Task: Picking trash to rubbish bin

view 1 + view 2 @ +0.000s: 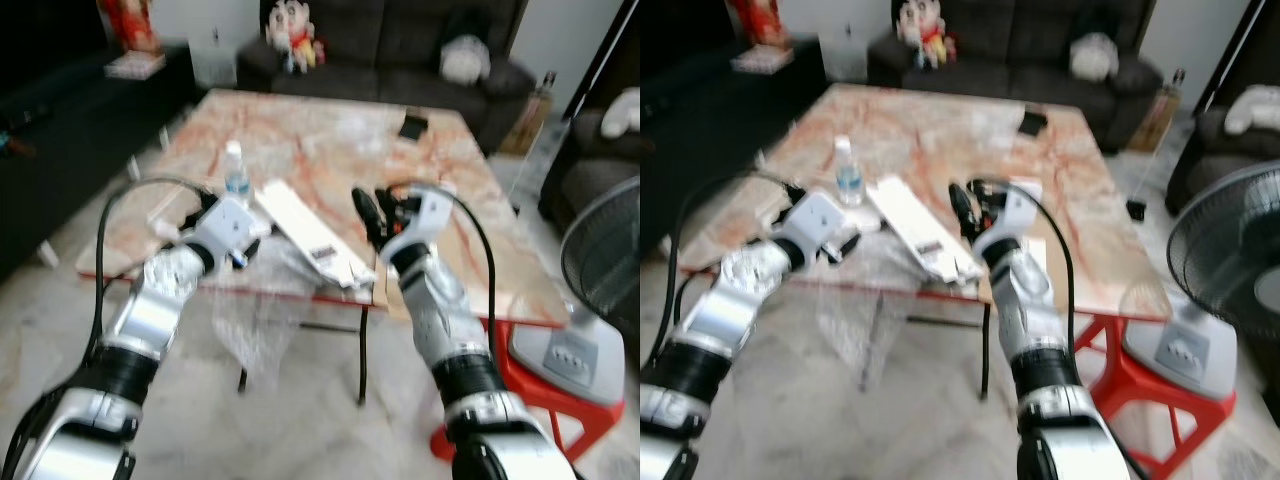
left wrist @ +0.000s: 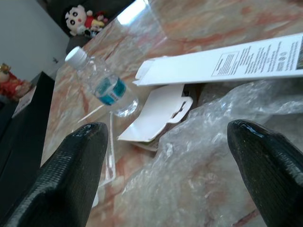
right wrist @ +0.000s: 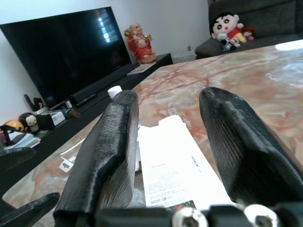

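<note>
Because the trash lies loose at the near edge of the tabletop [image 1: 480, 190], each item calls for its own grip. At lower centre of the left eye view, the bubble wrap [image 2: 199, 170] hangs partly over that edge; it is judged very light, soft and crushable, so a pinch on any bunched fold should hold, though it will trail and may snag. Across it lies the long white carton [image 1: 310, 235] — thin card, light, stiff along its length, likely to buckle if squeezed mid-span, best taken near one end across its narrow width. Just left of centre stands the water bottle [image 1: 236, 172], upright, smooth plastic, probably slippery and easily tipped; a flat white card insert [image 2: 158, 113] lies beside it. The left end effector [image 2: 165, 156] is spread wide, fingers straddling the wrap, close above it. The right end effector [image 3: 165, 142] is also spread, held over the carton's near end. Open floor lies below the edge — room to withdraw — but a red stool [image 1: 545, 395] and fan [image 1: 605, 260] crowd the lower right.
</note>
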